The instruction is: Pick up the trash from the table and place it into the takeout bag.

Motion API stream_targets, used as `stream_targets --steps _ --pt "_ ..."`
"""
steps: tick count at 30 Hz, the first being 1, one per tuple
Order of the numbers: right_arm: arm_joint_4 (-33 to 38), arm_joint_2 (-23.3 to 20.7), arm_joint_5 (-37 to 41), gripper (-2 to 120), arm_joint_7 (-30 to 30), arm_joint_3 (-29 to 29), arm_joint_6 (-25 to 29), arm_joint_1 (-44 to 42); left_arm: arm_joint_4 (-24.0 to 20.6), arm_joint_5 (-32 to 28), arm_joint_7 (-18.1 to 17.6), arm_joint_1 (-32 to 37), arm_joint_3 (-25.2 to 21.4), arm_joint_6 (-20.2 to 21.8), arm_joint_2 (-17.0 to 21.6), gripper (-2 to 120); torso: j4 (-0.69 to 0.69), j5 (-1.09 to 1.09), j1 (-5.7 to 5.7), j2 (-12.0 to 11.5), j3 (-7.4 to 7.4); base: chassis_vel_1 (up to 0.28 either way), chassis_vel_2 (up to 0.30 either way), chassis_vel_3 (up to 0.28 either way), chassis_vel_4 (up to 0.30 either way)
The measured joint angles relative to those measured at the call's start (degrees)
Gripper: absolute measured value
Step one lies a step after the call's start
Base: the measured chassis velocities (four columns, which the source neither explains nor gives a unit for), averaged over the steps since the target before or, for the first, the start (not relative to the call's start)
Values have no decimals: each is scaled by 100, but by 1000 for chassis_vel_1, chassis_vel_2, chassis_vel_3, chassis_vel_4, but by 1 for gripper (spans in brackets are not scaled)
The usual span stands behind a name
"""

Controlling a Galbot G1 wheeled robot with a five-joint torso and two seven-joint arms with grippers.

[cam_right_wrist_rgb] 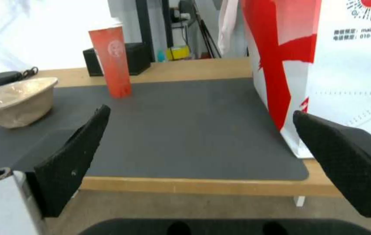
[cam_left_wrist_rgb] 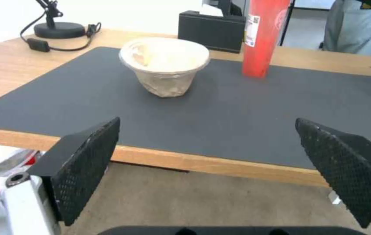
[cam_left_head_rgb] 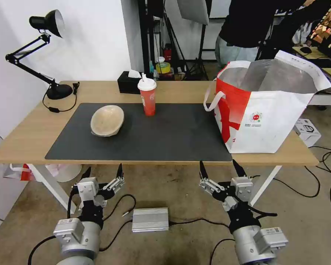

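Observation:
A beige pulp bowl (cam_left_head_rgb: 107,120) (cam_left_wrist_rgb: 165,65) (cam_right_wrist_rgb: 13,99) sits upright on the left part of the dark grey mat (cam_left_head_rgb: 165,136). To its right, near the mat's far edge, a red paper cup (cam_left_head_rgb: 147,96) (cam_left_wrist_rgb: 263,36) (cam_right_wrist_rgb: 112,60) with a white lid and straw stands upright. The white-and-red takeout bag (cam_left_head_rgb: 268,106) (cam_right_wrist_rgb: 324,65) stands open at the table's right end, its foil lining showing. Below and in front of the table's near edge (cam_left_head_rgb: 136,162), my left gripper (cam_left_head_rgb: 102,172) (cam_left_wrist_rgb: 207,169) and right gripper (cam_left_head_rgb: 221,169) (cam_right_wrist_rgb: 203,163) are both open, holding nothing.
A black desk lamp (cam_left_head_rgb: 44,55) and its cable sit at the table's far left; a black tissue box (cam_left_head_rgb: 129,81) is behind the cup. A metal box (cam_left_head_rgb: 150,219) with cables lies on the floor under me. A small white box (cam_left_head_rgb: 307,131) sits right of the bag.

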Motion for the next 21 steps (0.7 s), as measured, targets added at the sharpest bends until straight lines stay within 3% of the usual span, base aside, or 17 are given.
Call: stream_targets --steps 21 --pt "-60 131 -316 100 80 -175 -22 -201 -24 -9 0 17 2 4 0 99 0 0 0 1 0 0 0 0 0"
